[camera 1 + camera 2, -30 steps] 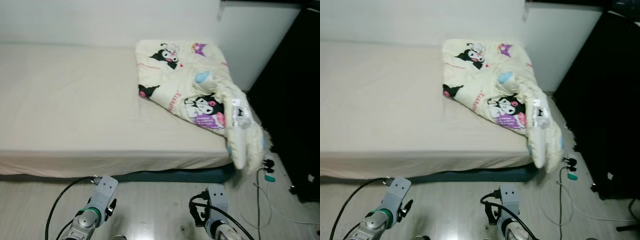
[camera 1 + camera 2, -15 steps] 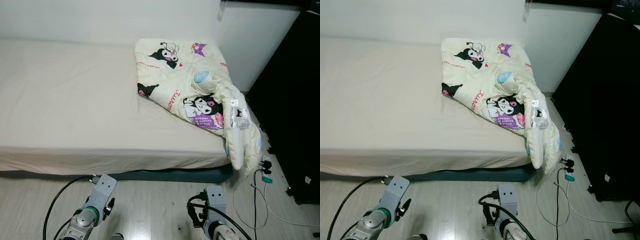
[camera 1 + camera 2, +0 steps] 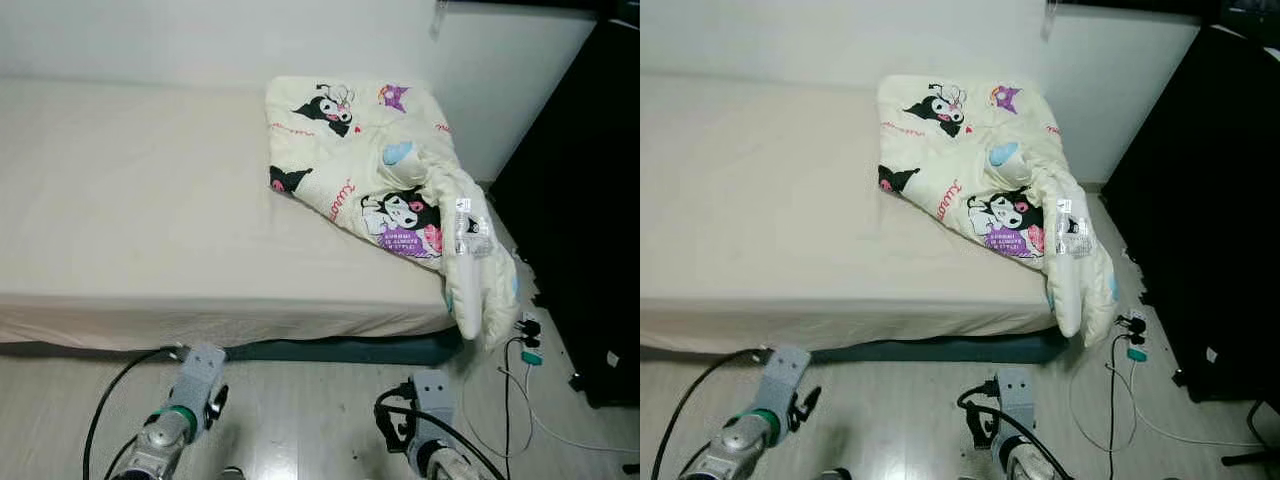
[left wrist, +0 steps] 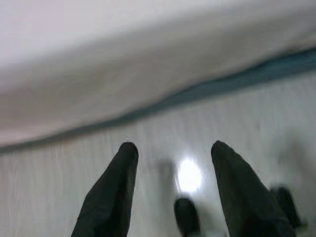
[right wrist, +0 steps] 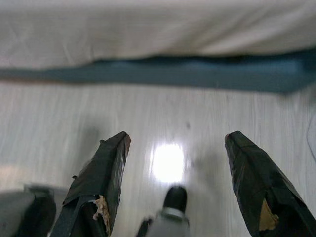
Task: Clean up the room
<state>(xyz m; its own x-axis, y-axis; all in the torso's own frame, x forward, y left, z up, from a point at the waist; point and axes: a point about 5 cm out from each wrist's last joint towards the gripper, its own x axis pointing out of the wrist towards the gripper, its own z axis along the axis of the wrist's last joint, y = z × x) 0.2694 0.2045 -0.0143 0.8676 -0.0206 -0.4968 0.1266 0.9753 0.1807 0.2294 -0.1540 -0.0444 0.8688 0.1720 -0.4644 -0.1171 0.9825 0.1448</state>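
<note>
A cream quilt printed with cartoon characters lies crumpled on the right end of the bed. One corner of it hangs over the bed's edge toward the floor. Both arms hang low in front of the bed. The left gripper points at the pale floor, open, with nothing between its fingers. The right gripper is open too, over the floor beside the bed's dark blue base.
A black cabinet stands to the right of the bed. Cables and a power plug lie on the floor between the two. A white wall runs behind the bed. Pale wooden floor lies in front.
The view has shifted slightly, so the bed and quilt sit a little further left and higher in the picture. The left arm has swung a bit to the left.
</note>
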